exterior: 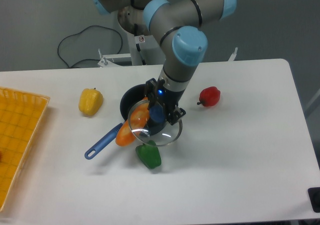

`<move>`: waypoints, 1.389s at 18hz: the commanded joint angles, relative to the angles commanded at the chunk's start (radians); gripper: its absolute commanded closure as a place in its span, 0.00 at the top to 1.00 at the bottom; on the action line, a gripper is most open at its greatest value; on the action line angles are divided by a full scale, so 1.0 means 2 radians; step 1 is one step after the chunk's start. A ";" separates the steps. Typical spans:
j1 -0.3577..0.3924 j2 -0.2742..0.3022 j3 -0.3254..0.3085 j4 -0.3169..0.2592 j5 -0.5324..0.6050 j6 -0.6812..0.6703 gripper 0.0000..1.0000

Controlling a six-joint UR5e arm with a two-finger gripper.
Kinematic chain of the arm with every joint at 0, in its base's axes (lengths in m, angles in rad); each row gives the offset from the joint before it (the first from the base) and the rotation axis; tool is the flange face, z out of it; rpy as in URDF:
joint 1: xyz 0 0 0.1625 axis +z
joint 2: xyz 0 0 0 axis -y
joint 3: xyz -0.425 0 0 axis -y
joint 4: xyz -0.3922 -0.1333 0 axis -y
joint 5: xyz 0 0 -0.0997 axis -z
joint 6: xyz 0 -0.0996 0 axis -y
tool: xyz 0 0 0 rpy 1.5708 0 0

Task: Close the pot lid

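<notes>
The dark pot (pixel 131 97) sits at mid-table with its long blue handle (pixel 103 141) pointing to the front left. An orange bread-like item (pixel 126 134) leans out of the pot over its front rim. My gripper (pixel 159 111) is shut on the blue knob of the glass lid (pixel 154 126). The lid hangs in the air, tilted, over the pot's front right edge and the orange item. Most of the pot's right side is hidden behind the arm and lid.
A green pepper (pixel 149 155) lies just in front of the lid. A red pepper (pixel 210 96) is to the right and a yellow pepper (pixel 90 101) to the left. A yellow basket (pixel 15 135) lines the left table edge.
</notes>
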 joint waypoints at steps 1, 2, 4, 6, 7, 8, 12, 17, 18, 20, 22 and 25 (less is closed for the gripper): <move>0.000 0.003 -0.002 0.000 -0.003 0.000 0.56; 0.000 0.005 -0.004 0.000 -0.007 0.000 0.56; -0.001 0.012 -0.014 0.000 -0.008 0.000 0.56; -0.001 0.018 -0.026 0.002 -0.012 0.000 0.56; 0.000 0.019 -0.031 0.002 -0.012 0.001 0.56; 0.000 0.022 -0.035 0.002 -0.012 0.004 0.56; 0.004 0.025 -0.045 0.002 -0.012 0.015 0.56; 0.006 0.030 -0.054 0.002 -0.012 0.029 0.56; 0.005 0.030 -0.059 0.002 -0.012 0.031 0.56; 0.005 0.031 -0.061 0.003 -0.012 0.031 0.56; 0.005 0.032 -0.063 0.002 -0.012 0.030 0.56; 0.005 0.033 -0.068 0.003 -0.012 0.030 0.56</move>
